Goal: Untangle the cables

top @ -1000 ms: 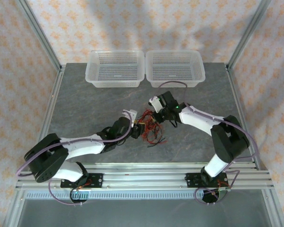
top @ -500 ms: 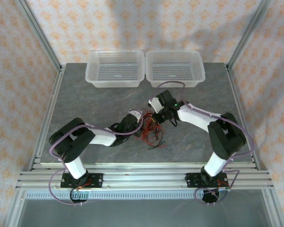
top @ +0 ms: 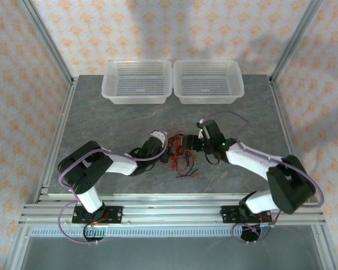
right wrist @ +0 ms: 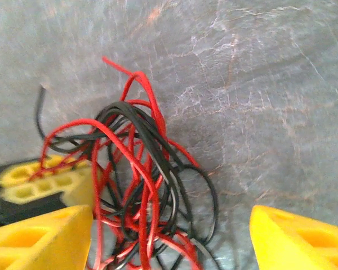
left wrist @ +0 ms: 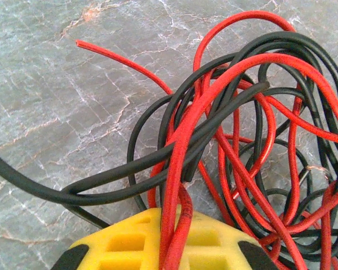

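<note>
Now | left pincer (left wrist: pixel 170 228) clamps red cables (left wrist: pixel 236 112) | right pincer (right wrist: pixel 172 236) wide open over them

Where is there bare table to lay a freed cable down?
Bare table lies left, between the left basket and the left arm, and right, between the right basket and the right arm. Crowded mid-table: the cables lie between the left gripper and right gripper.

A grey, veined table (top: pixel 101 118); at upper centre of the frame, side by side, the left basket (top: pixel 138 82) and right basket (top: pixel 208 82); red and black cables (top: pixel 180 156) tangled at mid-frame.
</note>
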{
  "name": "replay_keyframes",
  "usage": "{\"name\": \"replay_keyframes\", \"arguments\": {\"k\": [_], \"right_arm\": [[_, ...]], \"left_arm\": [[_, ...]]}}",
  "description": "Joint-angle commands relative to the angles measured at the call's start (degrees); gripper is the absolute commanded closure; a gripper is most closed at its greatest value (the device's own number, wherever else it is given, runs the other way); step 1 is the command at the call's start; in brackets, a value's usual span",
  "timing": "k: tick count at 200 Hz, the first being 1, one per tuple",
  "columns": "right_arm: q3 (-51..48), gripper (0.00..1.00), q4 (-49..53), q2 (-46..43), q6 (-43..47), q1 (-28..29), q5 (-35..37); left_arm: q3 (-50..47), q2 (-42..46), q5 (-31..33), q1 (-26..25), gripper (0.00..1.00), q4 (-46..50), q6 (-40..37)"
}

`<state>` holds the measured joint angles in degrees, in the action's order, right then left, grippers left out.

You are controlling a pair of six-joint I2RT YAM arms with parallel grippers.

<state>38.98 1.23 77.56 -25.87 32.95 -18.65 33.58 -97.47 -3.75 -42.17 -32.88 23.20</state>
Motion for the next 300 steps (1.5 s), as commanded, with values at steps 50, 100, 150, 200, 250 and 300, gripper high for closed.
{"name": "replay_keyframes", "arguments": {"k": [50, 100, 150, 200, 250, 300], "right_arm": [[-7.93, 0.25, -9.92, -4.55, -22.66, 1.74, 5.27], [-9.91, 0.27, -13.05, -0.41, -24.89, 2.86, 4.88], [-8.84, 0.33, -14.62, 4.82, -23.93, 4.05, 4.23], [-8.42, 0.59, -15.92, 9.36, -22.34, 4.32, 4.3], [-4.51, 1.0, -6.56, 8.8, -12.69, 4.4, 11.59], [2.65, 1.0, 8.07, 6.87, 8.56, 4.39, 19.99]], "left_arm": [[-0.83, 0.87, 2.72, -2.33, 1.0, -3.35, 14.2], [-1.46, 1.56, 4.36, -2.94, 1.0, -3.91, 19.82], [-2.55, 1.57, 4.77, -3.86, 1.0, -6.09, 22.89], [-3.96, 2.53, 3.52, -4.11, 1.0, -8.16, 24.3], [-1.32, 5.35, 6.93, -3.84, 1.0, 4.88, 17.96], [7.47, 7.31, 20.69, -3.71, 1.0, 29.61, 8.34]]}}
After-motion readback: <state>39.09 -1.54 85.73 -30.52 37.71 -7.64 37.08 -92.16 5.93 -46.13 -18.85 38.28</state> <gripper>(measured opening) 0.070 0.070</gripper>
